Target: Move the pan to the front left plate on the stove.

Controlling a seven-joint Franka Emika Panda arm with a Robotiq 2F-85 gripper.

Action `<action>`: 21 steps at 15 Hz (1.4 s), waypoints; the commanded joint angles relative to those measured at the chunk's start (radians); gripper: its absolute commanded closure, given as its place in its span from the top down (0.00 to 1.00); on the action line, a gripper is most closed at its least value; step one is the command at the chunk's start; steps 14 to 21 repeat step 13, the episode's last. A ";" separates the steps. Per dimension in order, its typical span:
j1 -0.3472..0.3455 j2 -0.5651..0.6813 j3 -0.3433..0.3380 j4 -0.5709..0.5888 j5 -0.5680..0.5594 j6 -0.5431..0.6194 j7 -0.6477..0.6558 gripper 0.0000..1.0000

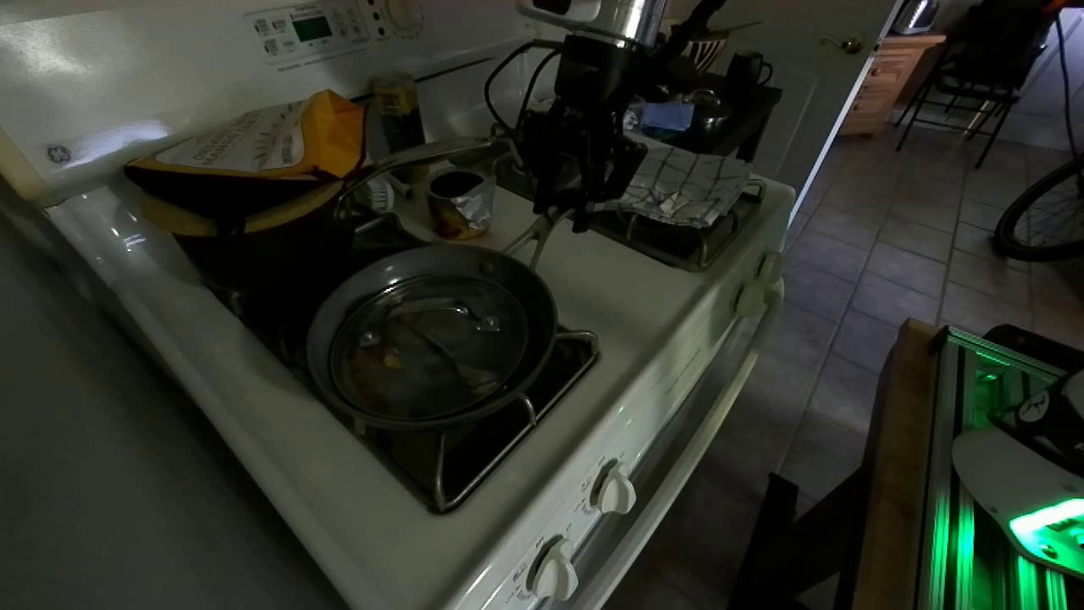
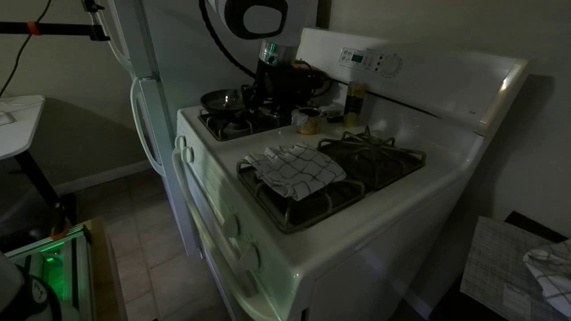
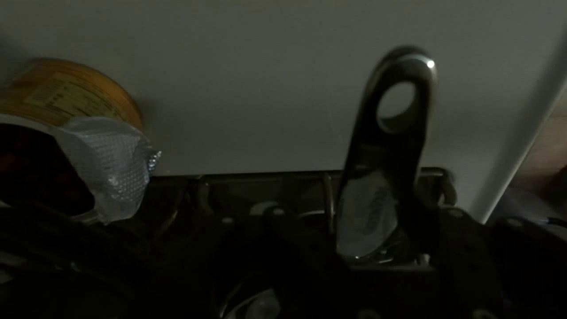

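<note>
The pan [image 1: 432, 356] is wide, dark and round, with a shiny curved piece like a lid handle inside it. It is over the front left plate [image 1: 483, 449], and also shows in an exterior view [image 2: 221, 101] above that burner's grate [image 2: 218, 130]. I cannot tell whether it touches the grate. My gripper [image 1: 563, 212] is at the pan's handle, on the side toward the stove's middle. In the wrist view, the handle [image 3: 385, 155] with a holed end lies between the fingers [image 3: 367, 230], which are partly open. The pan's bowl hides much of the burner.
A dark pot with a yellow-and-white bag [image 1: 246, 152] stands behind the pan. An orange can with torn foil [image 1: 460, 203] and a dark bottle [image 2: 354, 104] stand in the stove's middle. A checked cloth [image 2: 296, 171] lies on the right front grate. Knobs [image 1: 616, 491] line the front.
</note>
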 commanded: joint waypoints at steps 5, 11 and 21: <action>-0.011 -0.208 -0.011 -0.051 -0.224 -0.139 0.140 1.00; -0.031 -0.459 -0.116 -0.156 -0.130 -0.067 0.196 1.00; -0.012 -0.409 -0.128 -0.100 -0.163 -0.102 0.177 1.00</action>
